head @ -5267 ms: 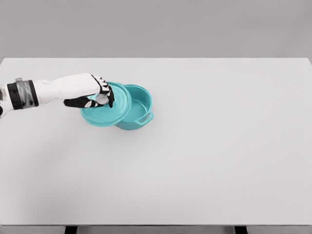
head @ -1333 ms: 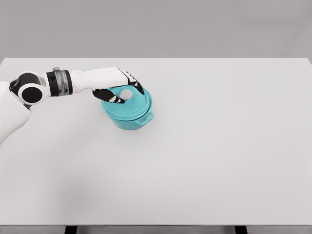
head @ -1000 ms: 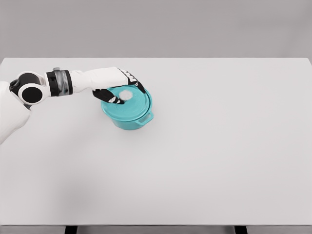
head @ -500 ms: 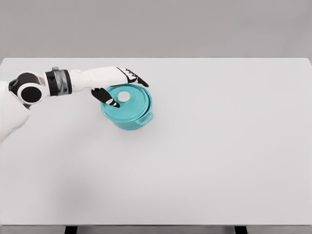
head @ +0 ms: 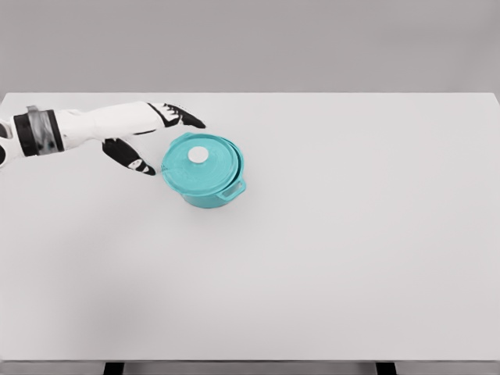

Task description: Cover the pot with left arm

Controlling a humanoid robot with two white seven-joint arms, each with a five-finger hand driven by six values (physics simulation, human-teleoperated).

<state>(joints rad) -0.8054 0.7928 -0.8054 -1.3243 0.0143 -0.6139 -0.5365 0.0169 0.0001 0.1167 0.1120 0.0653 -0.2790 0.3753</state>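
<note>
The round teal pot [head: 209, 187] looks like smooth enamelled metal with a soft satin sheen, and its matching teal lid [head: 199, 162] has the same finish, topped by a pale, matt white round knob [head: 198, 155]. The wide white table [head: 328, 250] is smooth and matt. The left hand [head: 144, 134] has glossy white plastic shells with black, rubbery-looking fingers [head: 184, 119].

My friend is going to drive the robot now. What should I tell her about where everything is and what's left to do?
Left hand: fingers spread, holding nothing, just left of the pot and apart from it.
Right hand: not in view.
Round teal lid with a white knob: sitting flat on the teal pot with side handles, which stands left of centre on the white table.
Done: the pot is covered.
Left: nothing on the pot; only move the left arm clear.
</note>
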